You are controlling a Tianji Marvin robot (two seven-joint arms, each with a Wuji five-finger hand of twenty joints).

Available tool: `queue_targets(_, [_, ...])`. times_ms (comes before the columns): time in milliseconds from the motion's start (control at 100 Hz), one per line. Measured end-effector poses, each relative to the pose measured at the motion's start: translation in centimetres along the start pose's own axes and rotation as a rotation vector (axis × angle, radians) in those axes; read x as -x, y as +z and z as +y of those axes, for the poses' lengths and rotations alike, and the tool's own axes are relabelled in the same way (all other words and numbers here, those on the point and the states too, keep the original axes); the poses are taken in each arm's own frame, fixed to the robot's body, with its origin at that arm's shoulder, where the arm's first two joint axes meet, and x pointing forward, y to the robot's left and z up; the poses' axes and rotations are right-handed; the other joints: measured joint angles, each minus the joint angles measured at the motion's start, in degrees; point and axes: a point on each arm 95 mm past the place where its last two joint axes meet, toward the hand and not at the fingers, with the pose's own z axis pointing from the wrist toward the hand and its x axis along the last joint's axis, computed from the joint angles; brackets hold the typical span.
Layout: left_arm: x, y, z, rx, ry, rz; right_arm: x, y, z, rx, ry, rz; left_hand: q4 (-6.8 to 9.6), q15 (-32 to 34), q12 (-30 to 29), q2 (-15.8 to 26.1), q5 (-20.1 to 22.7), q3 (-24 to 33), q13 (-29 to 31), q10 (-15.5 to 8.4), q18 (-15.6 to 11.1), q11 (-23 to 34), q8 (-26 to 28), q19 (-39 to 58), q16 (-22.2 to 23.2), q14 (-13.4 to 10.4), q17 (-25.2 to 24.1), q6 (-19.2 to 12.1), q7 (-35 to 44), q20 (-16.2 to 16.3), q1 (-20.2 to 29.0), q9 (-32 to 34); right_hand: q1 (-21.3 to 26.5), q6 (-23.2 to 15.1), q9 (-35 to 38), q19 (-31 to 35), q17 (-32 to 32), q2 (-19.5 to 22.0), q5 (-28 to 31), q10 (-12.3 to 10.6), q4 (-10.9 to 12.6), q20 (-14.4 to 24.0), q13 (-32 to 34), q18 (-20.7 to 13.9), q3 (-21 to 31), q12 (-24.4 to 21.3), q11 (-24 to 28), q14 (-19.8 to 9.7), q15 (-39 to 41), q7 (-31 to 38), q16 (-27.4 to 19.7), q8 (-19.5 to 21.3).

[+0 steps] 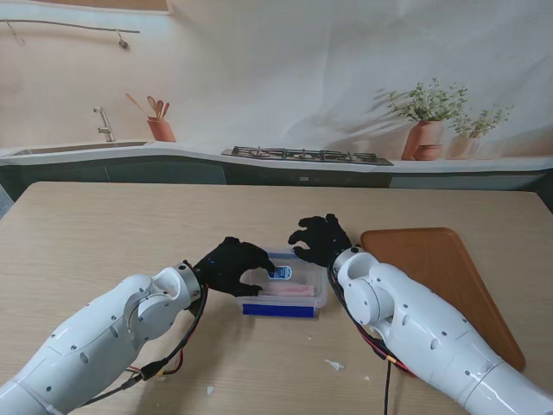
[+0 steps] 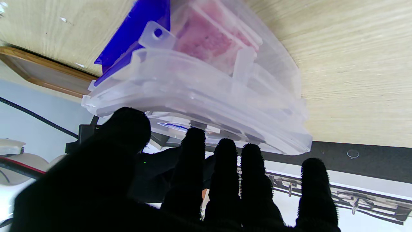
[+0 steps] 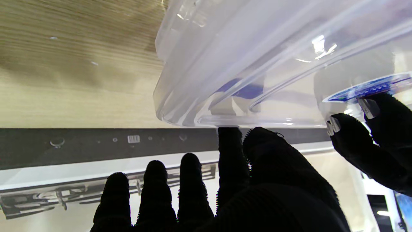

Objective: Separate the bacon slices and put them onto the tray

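A clear plastic container (image 1: 298,278) with a blue front latch (image 1: 278,309) stands on the table between my hands, its lid on. Pink bacon slices (image 1: 289,292) lie inside it, also seen through the wall (image 2: 206,38). My left hand (image 1: 233,264) reaches in from the left with its fingers apart, and its fingertips (image 3: 347,135) rest on the lid by a blue label. My right hand (image 1: 321,239) hovers spread at the container's far right corner, index tip touching the rim (image 3: 231,122). The brown wooden tray (image 1: 441,268) lies to the right with nothing on it.
Small white scraps (image 1: 335,365) lie on the table nearer to me. A counter with a stove (image 1: 302,156) and sink runs behind the table's far edge. Black cables hang under both forearms.
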Motion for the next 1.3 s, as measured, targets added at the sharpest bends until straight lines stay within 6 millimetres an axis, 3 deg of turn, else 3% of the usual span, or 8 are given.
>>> queue_targets(310, [-0.1, -0.3, 0.1, -0.011, 0.002, -0.007, 0.0, -1.0, 2.1, 0.052, 0.002, 0.021, 0.01, -0.8, -0.7, 0.0, 0.0, 0.0, 0.0, 0.0, 0.0, -0.1, -0.8, -1.5, 0.0, 1.0, 0.0, 0.0, -1.2, 0.0, -0.1, -0.4, -0.2, 0.0, 0.0, 0.0, 0.0, 0.0, -0.6, 0.0, 0.0, 0.0, 0.0, 0.0, -1.3, 0.0, 0.0, 0.0, 0.0, -0.1, 0.0, 1.1])
queue_targets(510, [-0.3, -1.2, 1.0, -0.090, 0.005, -0.023, 0.1, -2.7, 3.1, 0.121, 0.021, 0.026, 0.02, -0.6, -0.7, 0.4, 0.2, -0.2, 0.7, 0.0, 0.0, -0.1, -0.9, -1.5, -0.1, 6.5, 0.0, 0.2, -0.2, 0.0, 0.0, -1.3, -1.5, 0.1, 0.0, 0.0, 0.0, 0.7, -0.6, 0.0, 0.0, 0.0, 0.0, 0.0, -2.9, 0.8, 0.5, 0.0, 0.0, 0.0, 0.0, 3.2])
queue_targets(680, [-0.6, -2.2, 1.4, -0.116, -0.031, -0.043, -0.2, -4.7, 3.2, 0.151, 0.027, 0.051, 0.02, -0.9, -0.7, -1.7, -3.7, -2.7, 0.7, 0.0, 0.0, -0.1, -0.9, -1.5, -0.1, 8.6, 0.0, 0.4, -1.1, 0.2, 2.6, -1.4, -1.5, -1.4, 0.0, 0.0, 0.0, 0.7, -1.5, 0.0, 0.0, 0.0, 0.0, 0.0, -3.1, 1.6, 2.7, 0.0, 0.0, -0.3, 0.0, 4.2])
queue_targets(910, [-0.9, -3.5, 1.1, -0.163, -0.050, -0.065, -0.3, -6.9, 2.1, 0.174, 0.041, 0.057, 0.02, -0.2, -0.1, -2.5, -4.3, -3.9, 0.7, 0.0, 0.0, 0.5, -0.9, -0.5, -0.1, 8.6, 0.0, 0.4, -0.6, 0.7, 2.6, -1.6, -1.4, -1.4, 0.0, 0.0, 0.0, 0.7, 0.6, 0.0, 0.0, 0.0, 0.0, 0.0, -3.2, 2.1, 3.7, 0.0, 0.2, 0.7, 0.0, 5.6])
queue_targets(990, [-0.6, -4.2, 0.3, -0.211, -0.062, -0.102, 0.0, -7.9, 2.0, 0.197, 0.070, 0.039, 0.02, 9.1, 8.0, -2.3, -7.2, -4.1, 2.8, -0.2, 0.0, 7.1, 0.2, 3.9, 7.9, 8.6, 0.0, 0.4, 2.8, 2.9, 2.6, 1.5, -1.4, 3.5, 0.0, 0.0, 0.0, 0.7, 3.6, 0.0, 0.0, 0.0, 0.0, 0.0, -3.2, 2.5, 5.1, 0.0, 0.7, 2.2, 0.0, 7.3])
queue_targets(1100, [0.2, -5.2, -0.6, -0.281, -0.064, -0.187, 0.2, -8.8, 1.6, 0.216, 0.090, 0.006, 0.02, 21.5, 24.2, -2.2, -7.7, -5.6, 10.0, -3.3, 0.0, 17.6, 7.5, 11.1, 20.5, 8.2, 2.3, 1.2, 13.1, 5.1, 2.6, 11.1, 1.5, 7.2, 0.1, 0.0, 0.0, -0.2, 7.8, 0.2, 0.0, 0.0, 0.0, 0.1, -1.2, 3.2, 7.5, 0.0, 2.4, 6.6, 0.8, 9.7])
queue_targets(1230, [1.9, -6.8, -1.7, -0.290, -0.170, -0.277, 0.9, -9.5, 1.3, 0.196, 0.098, -0.046, 0.02, 25.9, 30.2, 0.1, 4.2, -8.2, 19.8, -3.3, 1.5, 21.2, 12.4, 13.1, 23.5, 11.2, 4.9, 2.3, 18.8, 5.1, 2.7, 24.1, -1.5, 10.3, 4.3, 0.0, -0.3, -0.9, 15.1, 1.6, 0.0, 0.0, 0.0, 0.2, 2.9, 3.6, 8.6, 0.8, 3.6, 7.6, 1.3, 12.6])
queue_targets(1300, [2.6, -7.1, -1.7, -0.257, -0.184, -0.295, 1.1, -9.5, 1.1, 0.206, 0.107, -0.049, 0.02, 25.6, 30.2, 1.2, 8.3, -10.1, 21.4, -2.7, 1.9, 20.2, 12.9, 13.1, 23.6, 12.6, 5.3, 1.9, 19.2, 5.1, 3.2, 26.4, -3.1, 10.3, 5.6, 0.0, -0.4, -0.9, 17.2, 1.6, 0.0, 0.0, 0.0, 0.2, 2.9, 3.5, 8.7, 0.8, 3.6, 7.9, 1.3, 13.3])
